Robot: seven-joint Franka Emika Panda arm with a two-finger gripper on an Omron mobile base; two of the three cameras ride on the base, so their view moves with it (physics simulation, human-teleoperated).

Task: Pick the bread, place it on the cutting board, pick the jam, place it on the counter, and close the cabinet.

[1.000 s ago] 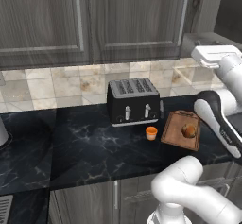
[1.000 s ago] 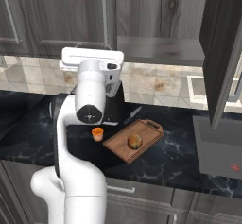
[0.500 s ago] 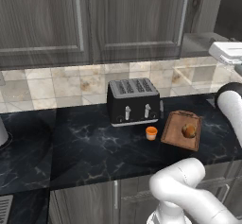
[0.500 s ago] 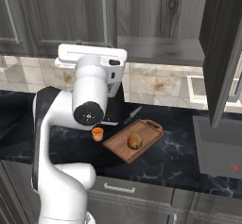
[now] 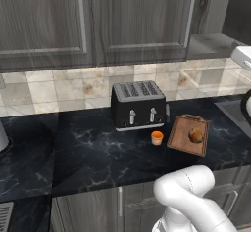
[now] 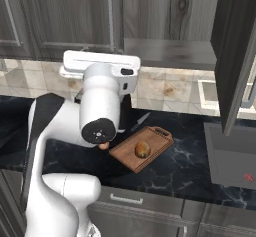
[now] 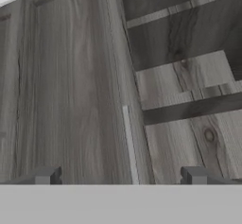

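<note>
The bread (image 5: 195,135) (image 6: 143,150) lies on the reddish cutting board (image 5: 182,140) (image 6: 155,137), right of the black toaster. On the black counter (image 5: 93,152) just left of the board stands the orange jam (image 5: 157,137). The cabinet door (image 6: 235,56) on the right hangs open beside its bare shelf (image 6: 167,51). My gripper (image 7: 122,176) is open with nothing between its fingertips (image 7: 47,176). It is raised and faces a closed grey door with a silver handle (image 7: 130,142), the open shelves to its right. The white hand (image 6: 100,65) is at cabinet-bottom height.
A black toaster (image 5: 138,104) stands against the tiled wall. My own arm (image 6: 100,116) blocks much of the right base view, covering the counter left of the board. A grey sink (image 6: 235,156) sits at the right end. Closed wall cabinets (image 5: 49,20) run to the left.
The arm has swung right and up, nearly leaving the left base view, and looms larger in the right base view, now covering the jam there. Bread, board and jam have not moved.
</note>
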